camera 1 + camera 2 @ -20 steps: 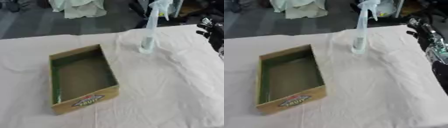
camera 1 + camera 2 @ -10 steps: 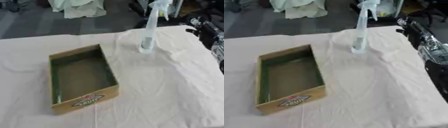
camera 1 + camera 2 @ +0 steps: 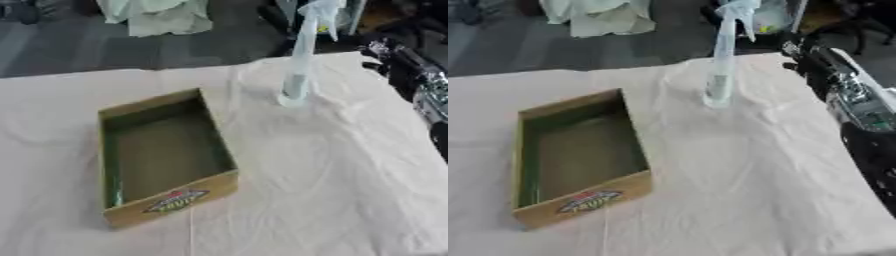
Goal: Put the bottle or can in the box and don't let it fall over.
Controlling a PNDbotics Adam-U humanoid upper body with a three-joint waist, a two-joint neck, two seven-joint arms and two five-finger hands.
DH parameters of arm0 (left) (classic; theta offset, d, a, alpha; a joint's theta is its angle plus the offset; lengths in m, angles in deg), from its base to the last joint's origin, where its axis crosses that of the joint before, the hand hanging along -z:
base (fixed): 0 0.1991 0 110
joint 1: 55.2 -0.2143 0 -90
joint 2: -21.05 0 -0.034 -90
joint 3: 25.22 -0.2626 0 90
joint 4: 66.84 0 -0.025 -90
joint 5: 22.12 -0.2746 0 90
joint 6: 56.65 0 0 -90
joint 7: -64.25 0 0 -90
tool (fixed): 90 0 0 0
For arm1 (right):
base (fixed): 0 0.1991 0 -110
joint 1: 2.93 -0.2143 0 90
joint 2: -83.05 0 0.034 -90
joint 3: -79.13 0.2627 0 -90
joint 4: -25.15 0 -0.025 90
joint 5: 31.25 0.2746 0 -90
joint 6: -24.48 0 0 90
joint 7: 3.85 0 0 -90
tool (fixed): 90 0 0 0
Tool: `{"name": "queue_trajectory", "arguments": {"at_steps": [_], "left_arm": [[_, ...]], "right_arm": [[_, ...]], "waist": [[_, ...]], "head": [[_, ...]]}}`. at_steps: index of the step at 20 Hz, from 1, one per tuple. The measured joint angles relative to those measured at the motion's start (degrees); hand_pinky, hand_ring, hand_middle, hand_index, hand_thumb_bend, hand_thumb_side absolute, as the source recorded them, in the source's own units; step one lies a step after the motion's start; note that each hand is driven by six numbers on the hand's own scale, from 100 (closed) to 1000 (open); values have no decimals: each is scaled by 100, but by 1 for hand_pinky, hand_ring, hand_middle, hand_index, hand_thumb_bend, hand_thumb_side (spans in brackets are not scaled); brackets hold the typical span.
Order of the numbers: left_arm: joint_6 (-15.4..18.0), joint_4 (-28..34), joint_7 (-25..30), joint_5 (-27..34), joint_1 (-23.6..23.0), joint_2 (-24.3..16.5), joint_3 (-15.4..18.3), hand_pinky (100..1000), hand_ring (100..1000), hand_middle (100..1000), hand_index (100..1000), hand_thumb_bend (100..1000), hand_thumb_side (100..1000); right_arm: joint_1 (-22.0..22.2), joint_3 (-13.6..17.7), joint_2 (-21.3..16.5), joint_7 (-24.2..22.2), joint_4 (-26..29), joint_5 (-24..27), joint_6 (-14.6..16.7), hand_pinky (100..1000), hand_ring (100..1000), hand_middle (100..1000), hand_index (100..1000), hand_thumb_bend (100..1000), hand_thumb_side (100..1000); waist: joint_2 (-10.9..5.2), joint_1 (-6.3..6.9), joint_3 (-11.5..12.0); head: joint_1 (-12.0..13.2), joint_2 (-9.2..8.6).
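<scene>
In the left eye view, the right hand (image 3: 385,52) now sits nearer the spray bottle (image 3: 299,60) than it did a second ago, when it hung at the far right edge of the cloth. It is close beside the bottle but not touching it, so the reach looks under way and the grasp not yet made. Its dark fingers are open. The bottle stands upright on the cloth, beyond the far right corner of the box (image 3: 166,200), well apart from it. The box lies open and holds nothing.

In the right eye view, the right arm (image 3: 846,95) slants in from the right toward the bottle. The wrinkled pale cloth (image 3: 737,190) covers the table around the box. Behind the bottle, past the table edge, lie a dark floor and a heap of light fabric (image 3: 601,17). The left hand shows nowhere.
</scene>
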Motion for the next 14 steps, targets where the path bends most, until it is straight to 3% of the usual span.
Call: {"name": "queue_trajectory", "arguments": {"at_steps": [14], "left_arm": [[-8,-2,-4,0,6,3,0,1000,874,1000,794,100,872]], "right_arm": [[9,-58,136,-252,310,-1,-287,973,1000,1000,1000,100,580]], "waist": [[0,-13,4]], "head": [[7,1]]}}
